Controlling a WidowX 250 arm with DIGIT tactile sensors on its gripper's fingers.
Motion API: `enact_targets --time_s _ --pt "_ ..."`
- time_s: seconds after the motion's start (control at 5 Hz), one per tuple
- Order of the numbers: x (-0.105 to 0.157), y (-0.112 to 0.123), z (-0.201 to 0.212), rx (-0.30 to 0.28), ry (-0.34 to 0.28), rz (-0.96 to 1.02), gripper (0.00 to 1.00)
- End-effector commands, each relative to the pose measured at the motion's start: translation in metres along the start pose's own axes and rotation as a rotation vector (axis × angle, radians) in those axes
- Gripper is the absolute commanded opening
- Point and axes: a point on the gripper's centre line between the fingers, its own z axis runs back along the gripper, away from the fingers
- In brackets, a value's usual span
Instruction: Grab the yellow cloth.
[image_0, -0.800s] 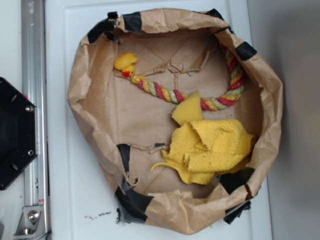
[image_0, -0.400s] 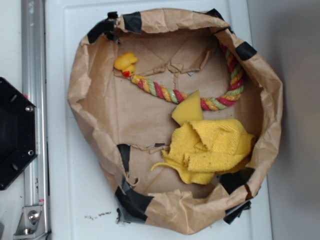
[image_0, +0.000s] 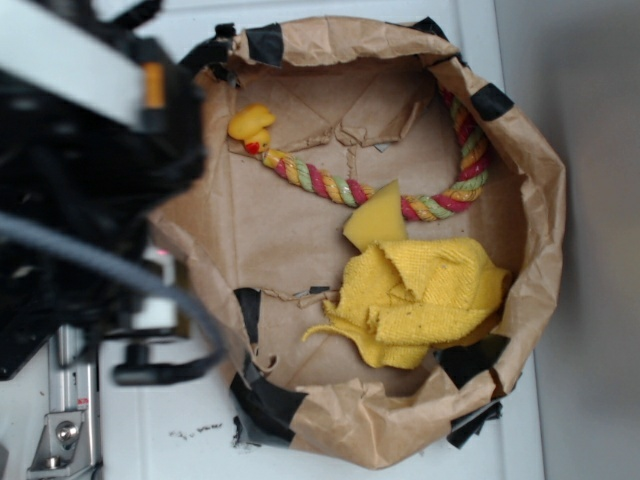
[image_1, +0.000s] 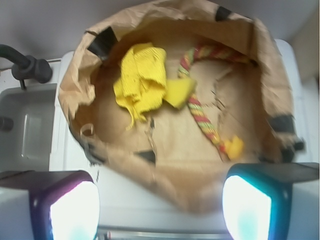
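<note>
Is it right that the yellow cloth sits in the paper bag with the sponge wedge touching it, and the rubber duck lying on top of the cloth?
Not quite. In the exterior view the rubber duck lies apart from the yellow cloth, at the far end of the rope toy. The rest holds: the cloth is in the paper bag, with the sponge wedge touching its edge.

The robot arm fills the upper left of the exterior view as a large, blurred black mass with a pale grey band and a small orange mark, plus a grey cable curving below it. Its gripper shows in the wrist view as two glowing fingertips at the bottom corners, set wide apart, with nothing held between them.
</note>
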Motion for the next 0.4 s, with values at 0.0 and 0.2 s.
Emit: enact_targets --time_s 0.0,0.2 --pt "0.073 -0.011 -0.060 -0.028 -0.077 -0.142 1.00" --pt "0.085 -0.020 -0.099 -0.094 -0.033 -0.216 1.00"
